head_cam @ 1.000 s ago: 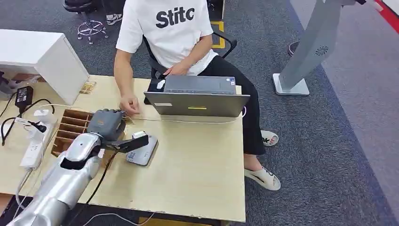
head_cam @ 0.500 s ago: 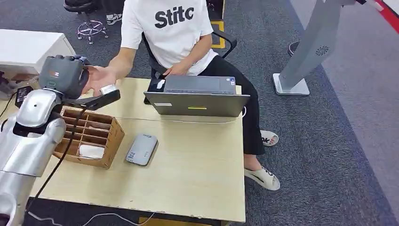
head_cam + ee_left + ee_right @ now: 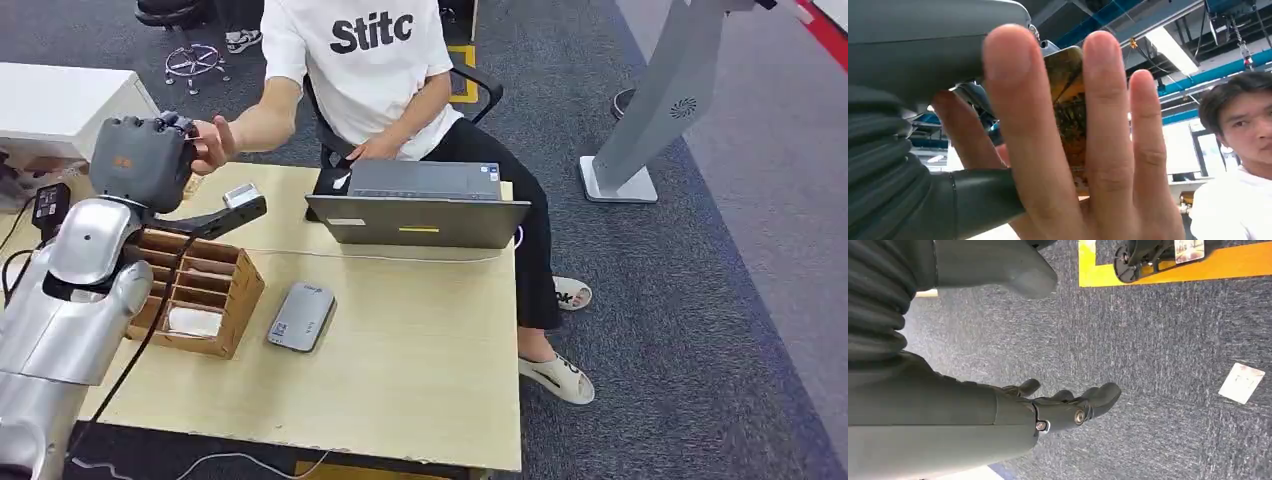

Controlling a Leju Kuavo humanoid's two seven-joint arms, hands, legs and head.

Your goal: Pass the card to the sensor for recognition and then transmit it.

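Grey carpet (image 3: 640, 300) under wooden table (image 3: 420, 350); laptop (image 3: 420, 205), sensor (image 3: 301, 316) on it.

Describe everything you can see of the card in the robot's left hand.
The card is thin and flat with rounded corners, printed in dark amber and gold tones; its design is too blurred to read. It stands roughly on edge, raised above the far-left corner of the table. The left hand grips one side, while the person's hand wraps fingers across its face, partly covering it.
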